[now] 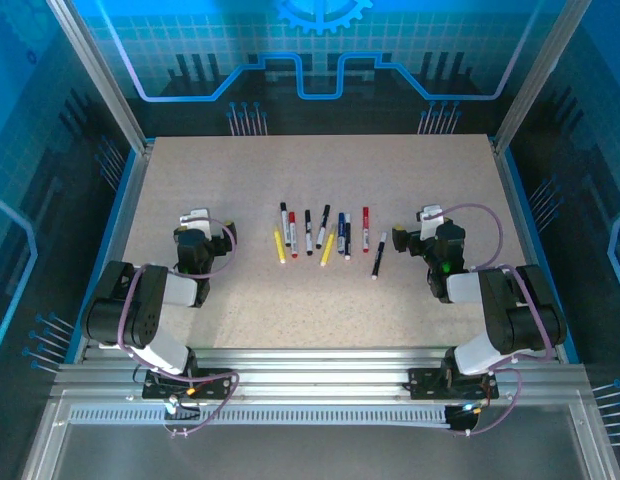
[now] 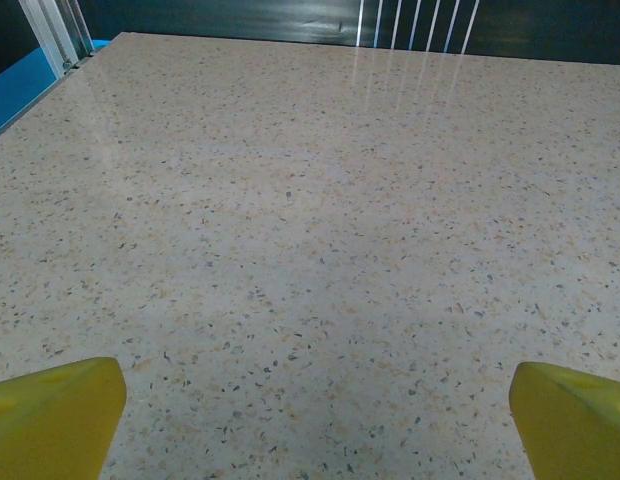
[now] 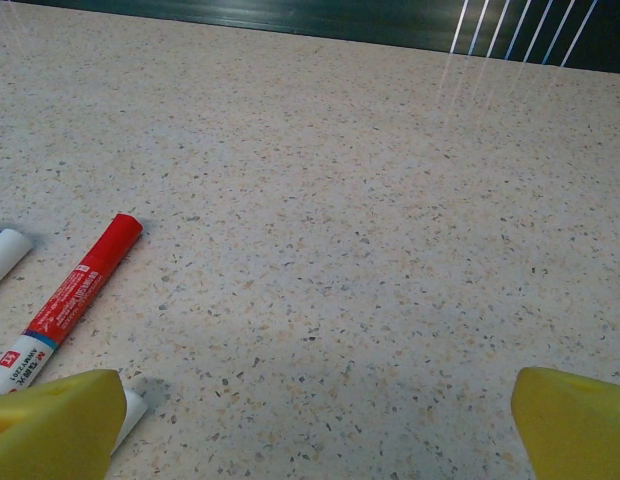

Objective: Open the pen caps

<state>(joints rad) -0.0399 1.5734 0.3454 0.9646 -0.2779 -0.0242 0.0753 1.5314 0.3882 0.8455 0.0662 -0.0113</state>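
My left claw (image 1: 197,218) and right claw (image 1: 428,215) both stand spread wide, pinching nothing, low over the table (image 1: 290,300). Just left of my right claw lies a red marker (image 3: 75,295). The row of markers (image 1: 308,232) sits between my claws. Their pen caps (image 1: 365,211) look seated, I judge, so none is off yet.

- Pens (image 1: 308,232): about ten, in a loose row mid-table.
- By colour: two yellow (image 1: 279,246), two red (image 1: 365,228), two blue (image 1: 340,229); the rest are black or black and white (image 1: 378,258).
- Robot arms: two, one left (image 1: 140,310) and one right (image 1: 505,310).
- Grippers: two, the left gripper (image 2: 310,425) and the right gripper (image 3: 310,425), each with two yellow fingertips (image 2: 50,415).
- Table (image 1: 220,170): one.
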